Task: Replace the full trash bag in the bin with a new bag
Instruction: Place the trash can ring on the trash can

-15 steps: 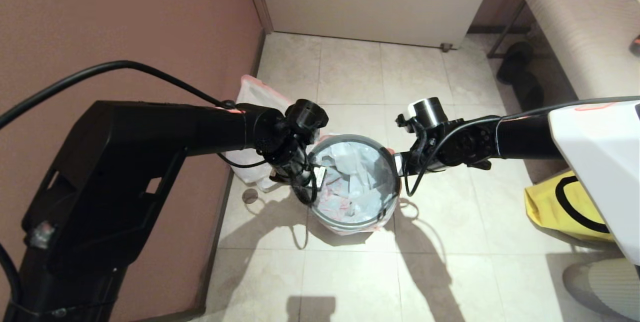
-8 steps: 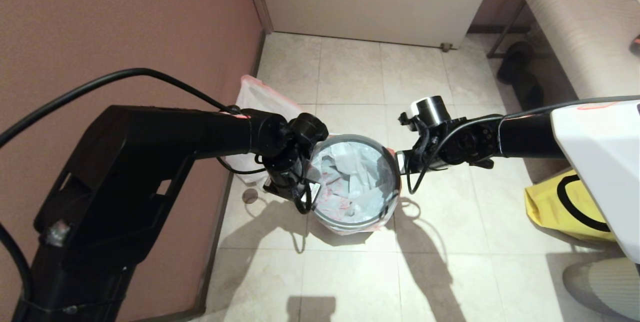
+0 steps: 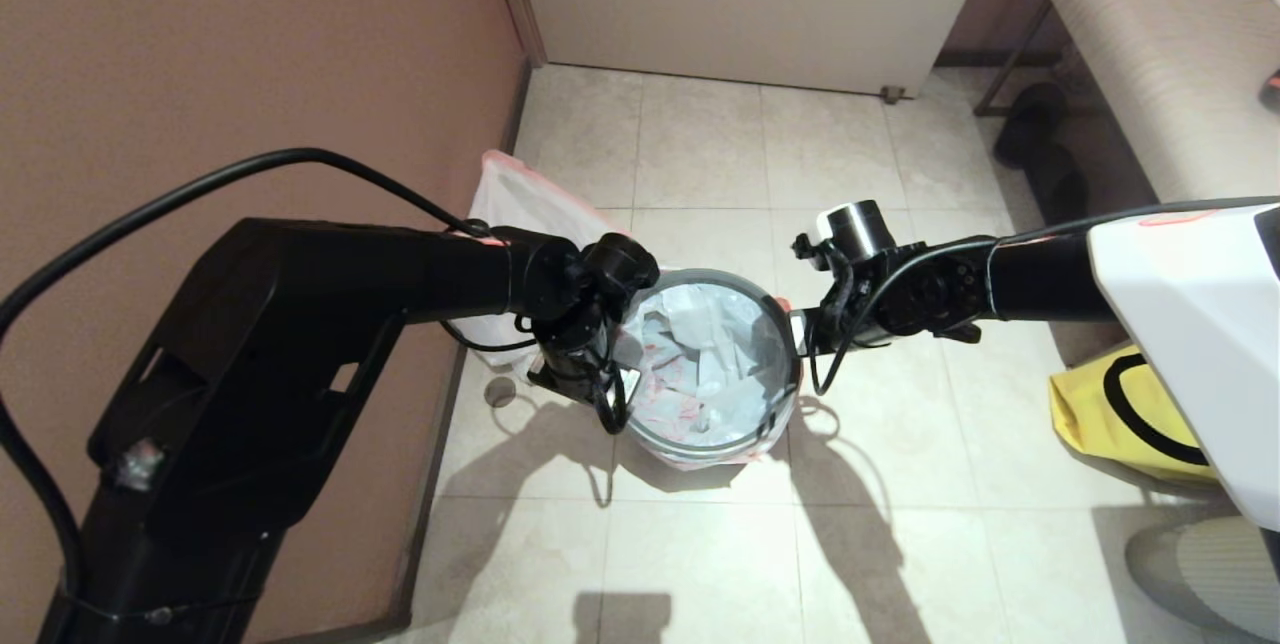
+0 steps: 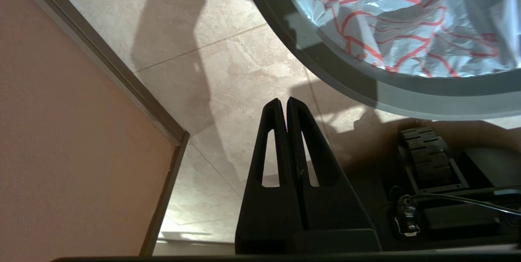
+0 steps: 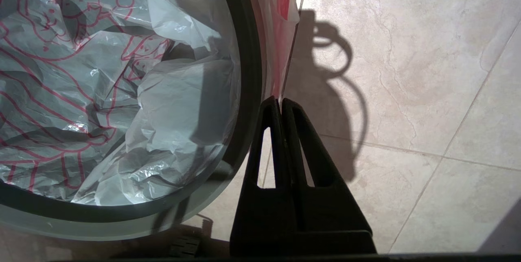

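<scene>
Currently you have both arms low over the bin (image 3: 712, 444), one at each side of its grey ring rim (image 4: 366, 87). Your left gripper (image 4: 283, 101) hangs just outside the left edge of the rim, above bare floor tile (image 3: 700, 554), with its jaws pressed together and nothing between them. Your right gripper (image 5: 276, 101) sits just outside the right edge, jaws likewise closed, tips right by the pink-red edge of the full trash bag (image 5: 122, 103) where it folds out over the rim — whether any film is pinched there you cannot tell from these views. That bag still lines the bin: crumpled translucent white plastic with red cartoon print fills the opening, and a pink fringe shows below the rim on the near side. Your new, empty bag (image 3: 515, 199) lies on the floor just left of the bin, against the brown wall (image 3: 250, 44), partly hidden by the left arm. A yellow bag (image 3: 1130, 414) lies well apart at the right.
</scene>
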